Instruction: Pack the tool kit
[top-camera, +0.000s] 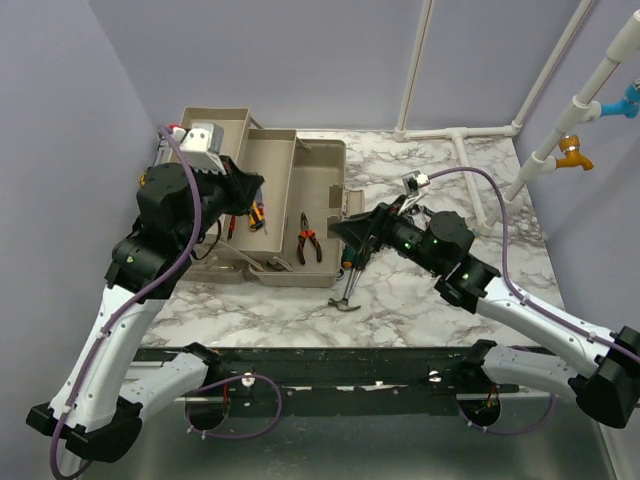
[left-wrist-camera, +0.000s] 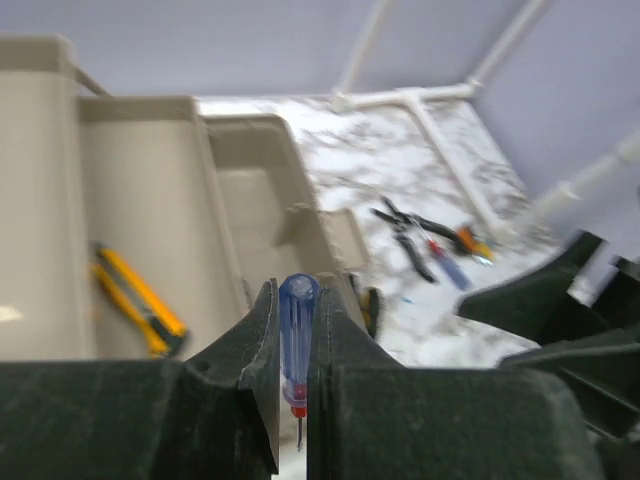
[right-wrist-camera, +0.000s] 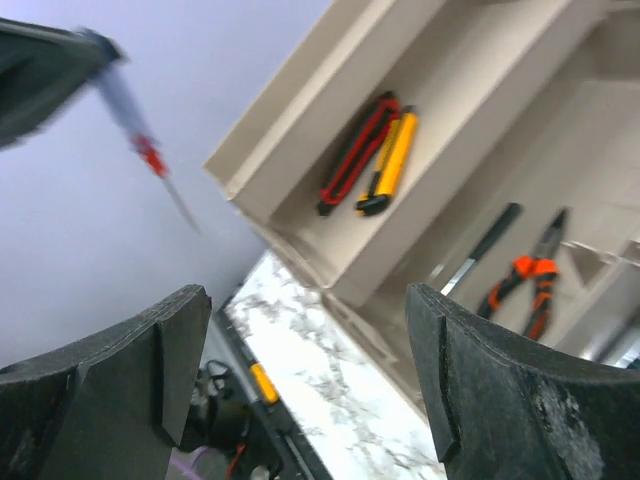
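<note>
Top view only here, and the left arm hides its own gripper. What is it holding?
Observer: The left gripper is shut on a blue-handled screwdriver.
Operator: What's in the tray below it?
Observer: A yellow knife beside a red-handled tool.
Operator: And the right gripper?
Observer: Open, nothing between its fingers.

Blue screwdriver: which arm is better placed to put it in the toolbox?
Left. The left fingers are shut on the screwdriver above the toolbox; the right fingers stand open and empty.
</note>
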